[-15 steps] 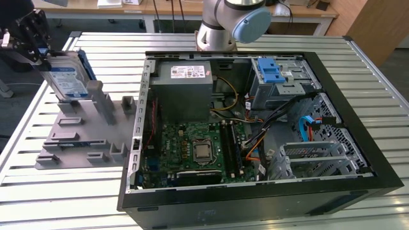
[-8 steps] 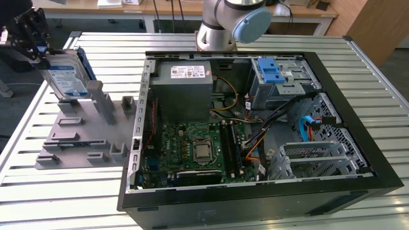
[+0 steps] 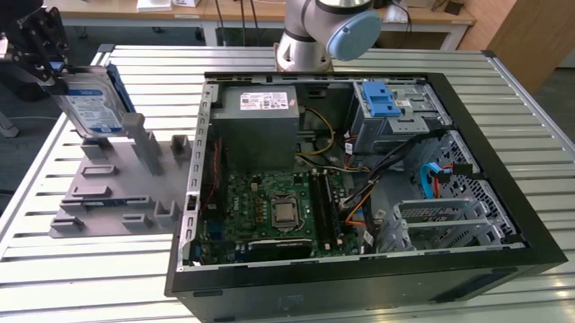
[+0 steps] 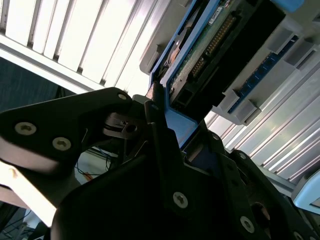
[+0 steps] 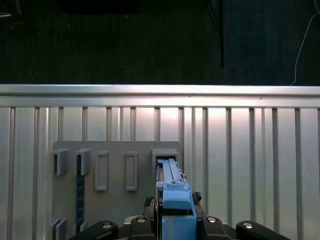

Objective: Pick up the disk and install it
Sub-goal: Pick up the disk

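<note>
Upper left of the exterior view: gripper (image 3: 56,64) pinches the disk (image 3: 91,104) by its top end, upright over the grey holder (image 3: 108,195). Cannot tell if it's clear of the slot. Judged: rigid, fairly heavy, shock-sensitive; smooth faces may slip. Best held by the blue rails (image 5: 171,180), off the bare circuit board (image 4: 197,52).

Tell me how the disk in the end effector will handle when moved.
The disk looks like a rigid metal slab, so it probably won't flex and is likely heavy for its size. The end effector clamps its smooth blue plastic rail, which might slip. Standing on edge at the grey holder, it would likely tip if released.
</note>
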`<state>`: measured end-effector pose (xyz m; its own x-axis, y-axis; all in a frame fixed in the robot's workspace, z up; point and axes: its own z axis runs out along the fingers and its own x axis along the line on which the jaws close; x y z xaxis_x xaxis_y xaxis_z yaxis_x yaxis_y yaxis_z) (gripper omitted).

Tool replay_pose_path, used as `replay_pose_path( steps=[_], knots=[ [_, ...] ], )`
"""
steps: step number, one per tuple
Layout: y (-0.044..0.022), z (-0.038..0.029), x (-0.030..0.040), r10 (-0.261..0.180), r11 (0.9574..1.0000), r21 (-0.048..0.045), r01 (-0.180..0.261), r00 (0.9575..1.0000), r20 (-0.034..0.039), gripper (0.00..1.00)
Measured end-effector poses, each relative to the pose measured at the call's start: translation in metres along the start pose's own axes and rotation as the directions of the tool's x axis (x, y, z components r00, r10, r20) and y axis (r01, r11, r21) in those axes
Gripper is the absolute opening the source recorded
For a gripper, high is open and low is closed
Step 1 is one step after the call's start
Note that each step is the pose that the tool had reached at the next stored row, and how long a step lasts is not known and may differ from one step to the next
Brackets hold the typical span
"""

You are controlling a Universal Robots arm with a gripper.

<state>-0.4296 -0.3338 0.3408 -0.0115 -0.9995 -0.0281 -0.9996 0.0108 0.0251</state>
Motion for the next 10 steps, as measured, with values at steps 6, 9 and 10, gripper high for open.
replay_pose_path(
  steps=[6, 9, 10],
  knots=[
    [0.0001, -0.0028, -0.0001, 0.0, 1.0, 0.0, 0.0, 1.0, 0.0, 0.36],
    [0.0001, -0.0034, -0.0001, 0.0, 1.0, 0.0001, 0.0, 1.0, 0.0001, 0.36],
    [0.0001, -0.0044, -0.0002, 0.0, 1.0, 0.0, 0.0, 1.0, -0.0001, 0.36]
  ],
)
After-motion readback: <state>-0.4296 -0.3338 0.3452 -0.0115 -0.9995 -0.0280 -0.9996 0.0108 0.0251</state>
